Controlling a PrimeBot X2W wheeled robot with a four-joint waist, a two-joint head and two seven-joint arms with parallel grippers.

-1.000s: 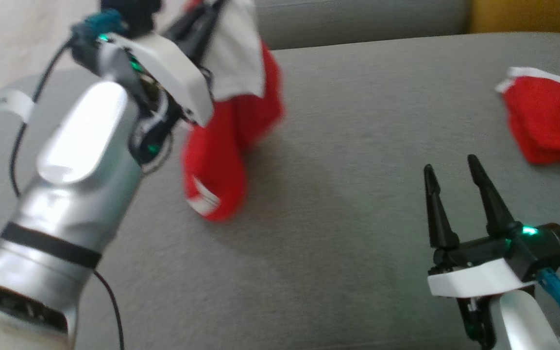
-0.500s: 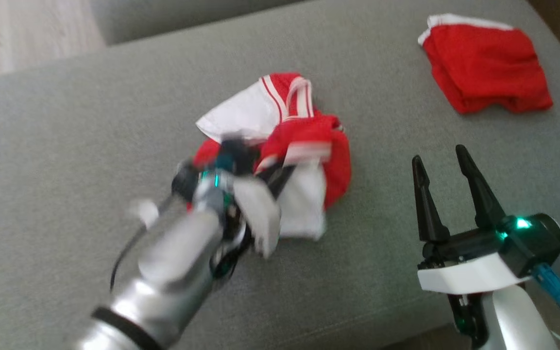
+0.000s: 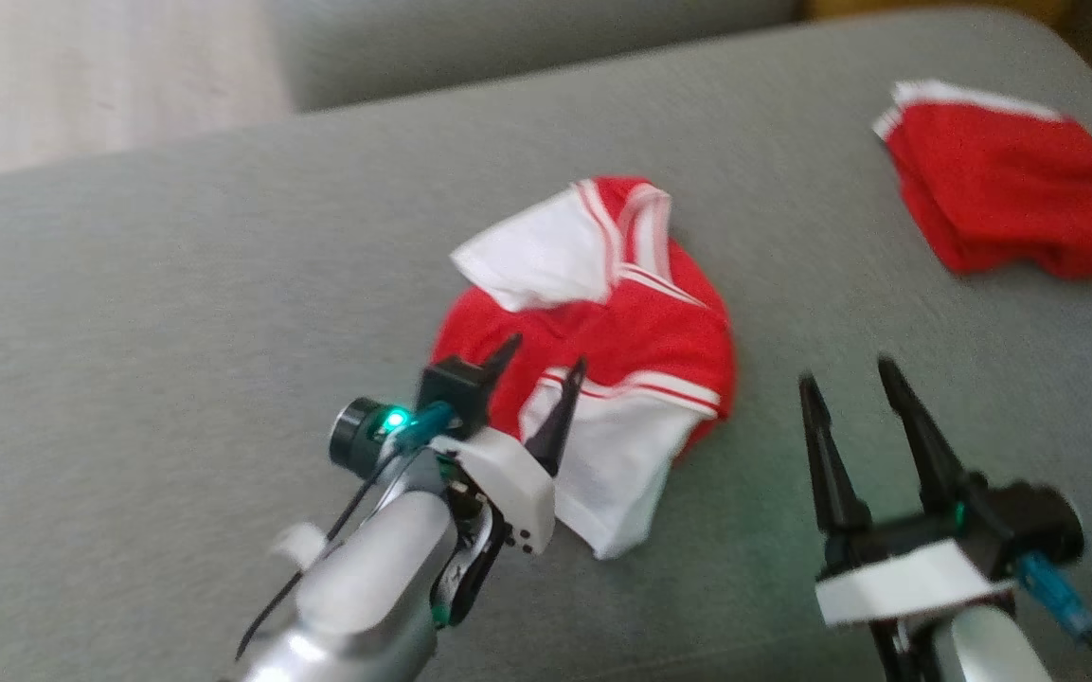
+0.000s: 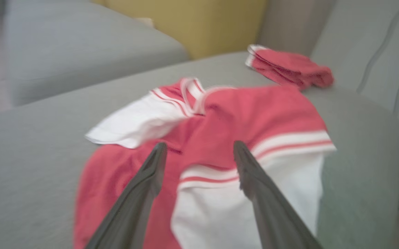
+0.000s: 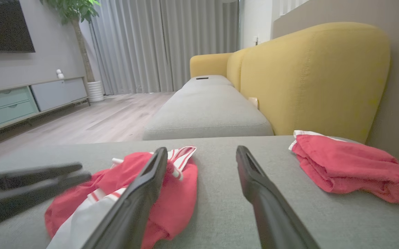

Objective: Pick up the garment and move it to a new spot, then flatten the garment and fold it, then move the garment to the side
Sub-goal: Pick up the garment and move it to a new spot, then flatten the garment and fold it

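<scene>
The garment point(image 3: 640, 332) is a red and white shirt lying crumpled in a heap on the grey sofa seat point(image 3: 176, 303), also seen in the left wrist view point(image 4: 247, 117) and the right wrist view point(image 5: 171, 193). My left gripper point(image 3: 541, 365) hovers over its near left edge with its two dark fingers spread apart and nothing between them. My right gripper point(image 3: 844, 374) stands open to the right of the garment, apart from it and holding nothing. In the right wrist view the left gripper point(image 5: 78, 173) shows at the left.
A second, folded red garment point(image 3: 1010, 180) lies at the far right of the seat point(image 5: 344, 173). Another grey seat point(image 5: 206, 110) and a yellow sofa back point(image 5: 306, 76) stand beyond. Wooden floor point(image 3: 81, 76) lies at the upper left.
My left gripper carried the garment down from the air, laid it on the seat and opened, letting it go. The head camera shifted. The right gripper stayed open.
</scene>
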